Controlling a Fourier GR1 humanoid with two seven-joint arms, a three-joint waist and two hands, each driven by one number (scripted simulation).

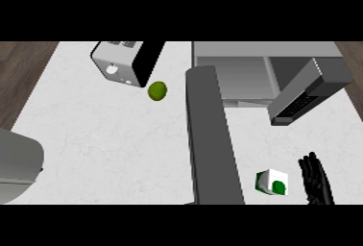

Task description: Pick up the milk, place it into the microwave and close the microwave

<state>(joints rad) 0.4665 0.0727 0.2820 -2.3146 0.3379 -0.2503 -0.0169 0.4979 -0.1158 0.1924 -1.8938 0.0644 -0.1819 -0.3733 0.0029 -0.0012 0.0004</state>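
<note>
Left counter (106,144): I see wide bare room, only the toaster (120,62) and lime (157,91) far back.
Middle: open microwave door blocks crossing.
Microwave (241,77) mouth: unobstructed, door (308,91) swung out on the left side.
Near milk (272,182): narrow gap beside my right hand (316,178).

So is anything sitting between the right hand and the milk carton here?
Nothing visible does. The right hand shows at the lower right with straight fingers, and the milk carton stands just to its left on the counter, with only bare counter between them.
</note>
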